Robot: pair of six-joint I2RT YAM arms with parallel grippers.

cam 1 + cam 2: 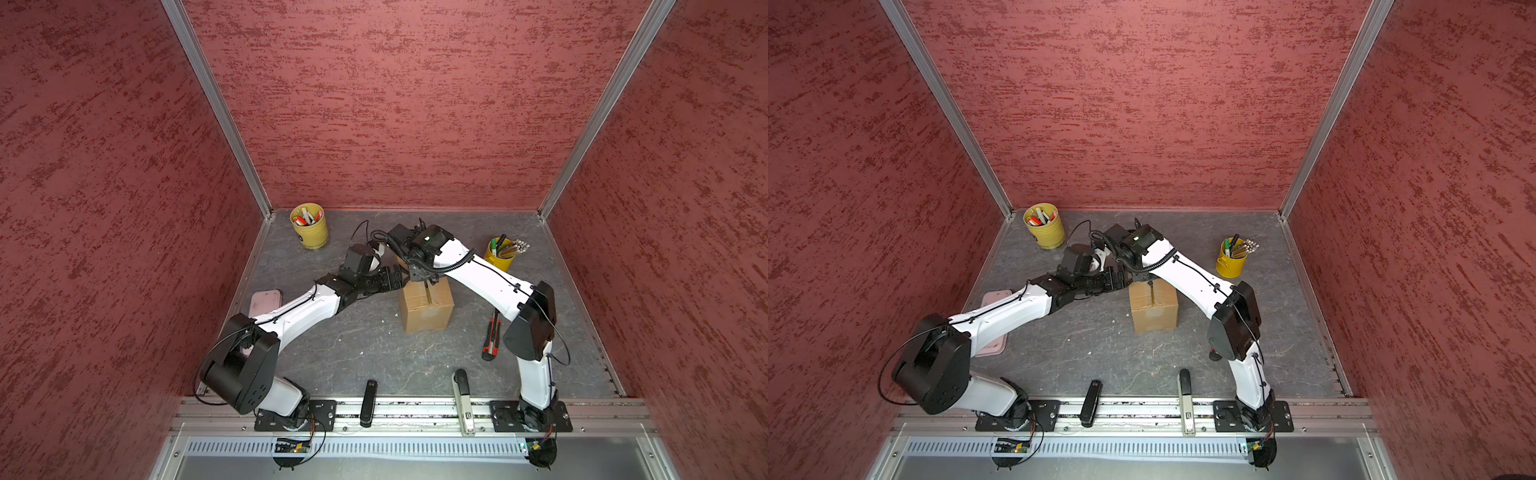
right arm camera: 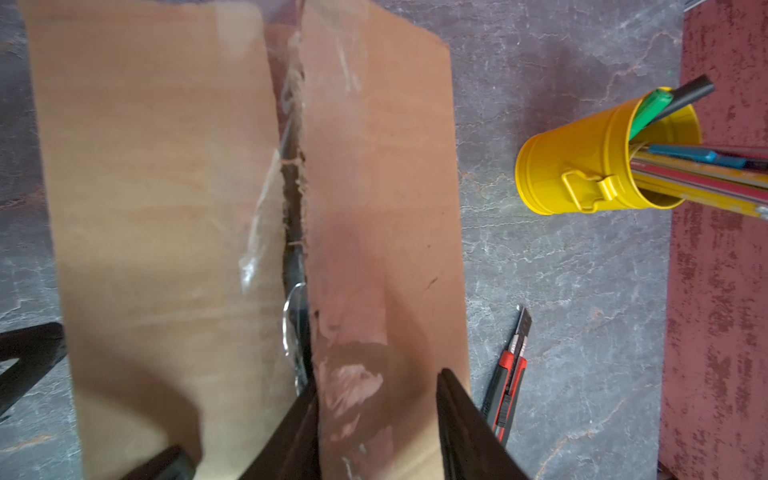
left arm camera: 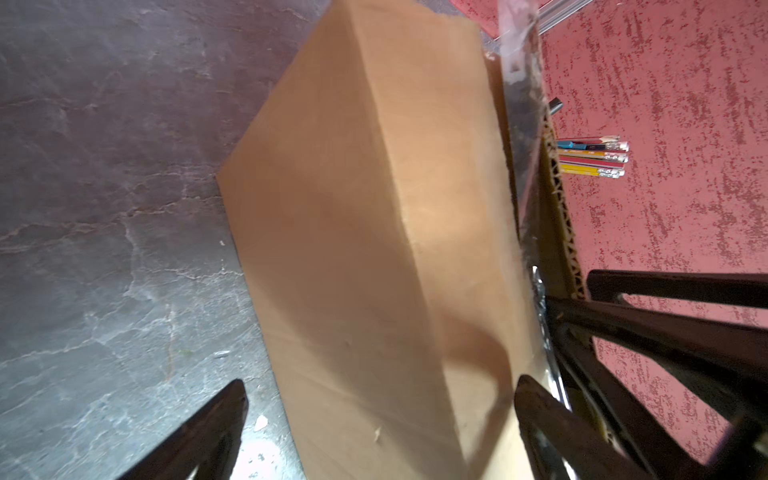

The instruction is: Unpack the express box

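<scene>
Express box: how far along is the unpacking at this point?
Done: on the express box the centre seam gapes, tape torn; the utility knife lies on the table. In hand: the right gripper, open, has one finger in the seam and one outside the flap; the left gripper stands open beside the box. Left: flaps down, nothing out.
</scene>
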